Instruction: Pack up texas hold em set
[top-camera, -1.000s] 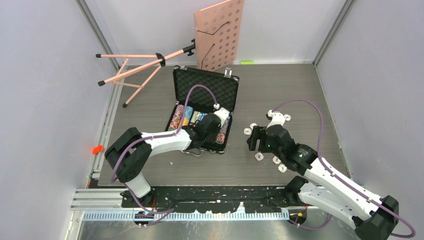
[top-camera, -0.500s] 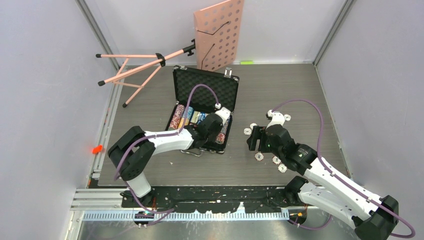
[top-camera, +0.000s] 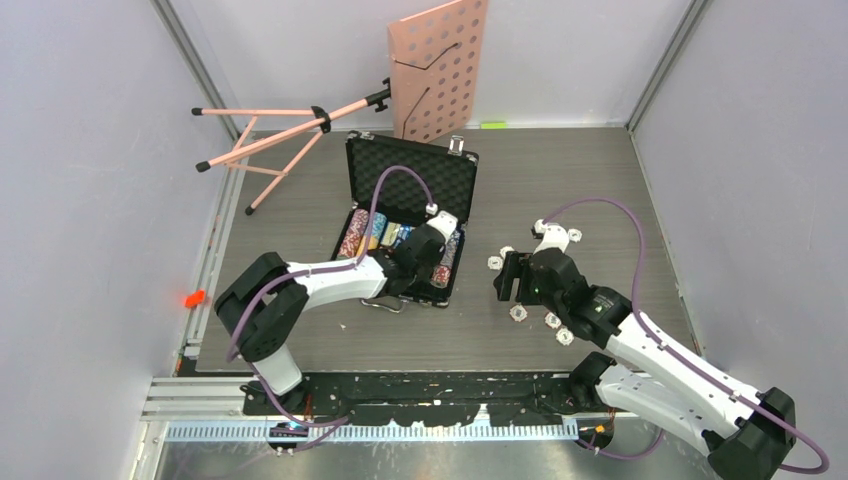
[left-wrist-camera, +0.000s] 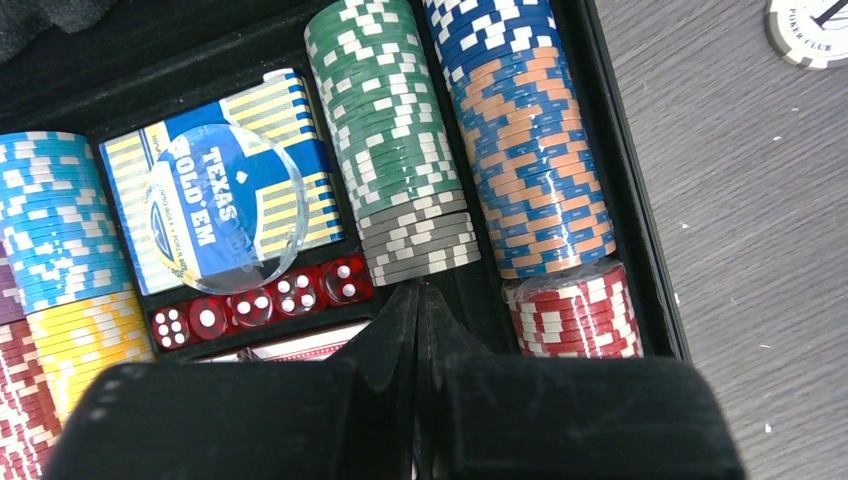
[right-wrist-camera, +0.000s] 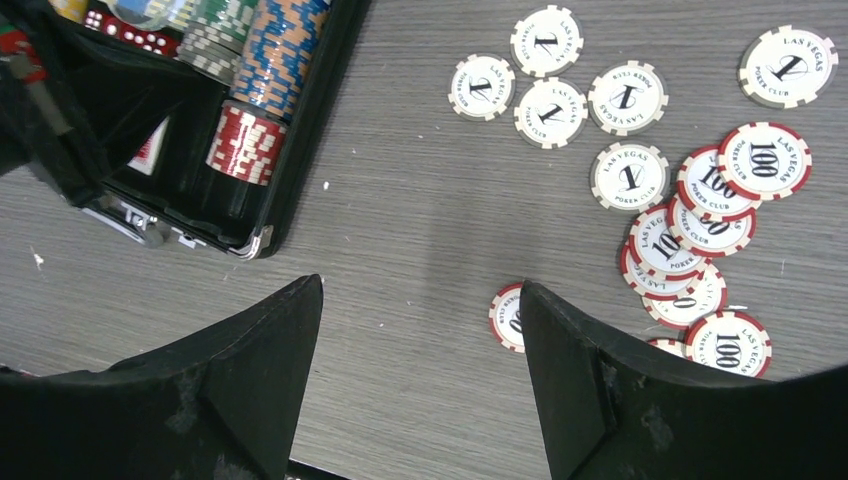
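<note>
Top external: music stand (top-camera: 437, 70) behind case (top-camera: 365, 160)

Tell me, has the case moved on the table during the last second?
No. The case lies where it was: in the top view its lid's far corner keeps the same spot just below the pink stand.

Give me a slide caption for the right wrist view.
Open right tool hovers over loose poker chips scattered on the table beside the open, partly filled case.

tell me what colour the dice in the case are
Red dice with white pips, clearest in the left wrist view.
</note>
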